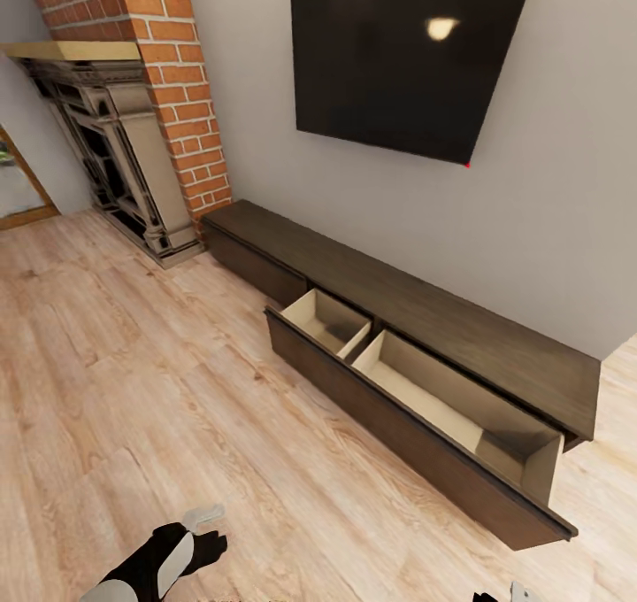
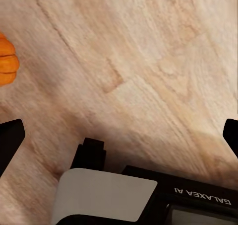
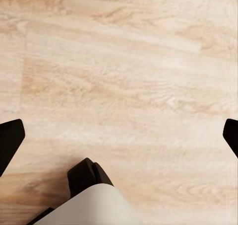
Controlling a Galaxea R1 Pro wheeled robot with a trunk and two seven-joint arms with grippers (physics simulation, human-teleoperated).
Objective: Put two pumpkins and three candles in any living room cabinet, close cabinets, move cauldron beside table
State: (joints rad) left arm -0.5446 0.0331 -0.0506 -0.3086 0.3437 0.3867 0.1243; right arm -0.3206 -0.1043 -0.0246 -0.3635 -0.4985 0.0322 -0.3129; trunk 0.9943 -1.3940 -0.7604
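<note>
At the upper left of the head view stands the brick fireplace, its red brick chimney rising above a grey carved surround and a pale mantel shelf. The light wood plank floor spreads across the left and lower part of the frame. At the bottom left, the left arm shows as a black and pale-grey link over the floor.

Running from the fireplace's foot toward the right edge is the cabinet, a long, low dark-brown unit against the grey wall. Its wide drawer at centre-right stands pulled out, showing two pale beige compartments split by a divider; both look bare inside. The drawer section nearer the fireplace sits flush. Above the cabinet, at the upper right, a black TV hangs on the wall.

In the left wrist view, a pumpkin lies on the planks at the left edge, partly cut off by the frame. The left gripper has its fingers spread wide at the frame's two sides, with only floor between them.

In the right wrist view, the right gripper likewise has its fingers set far apart, holding nothing above the bare planks.
</note>
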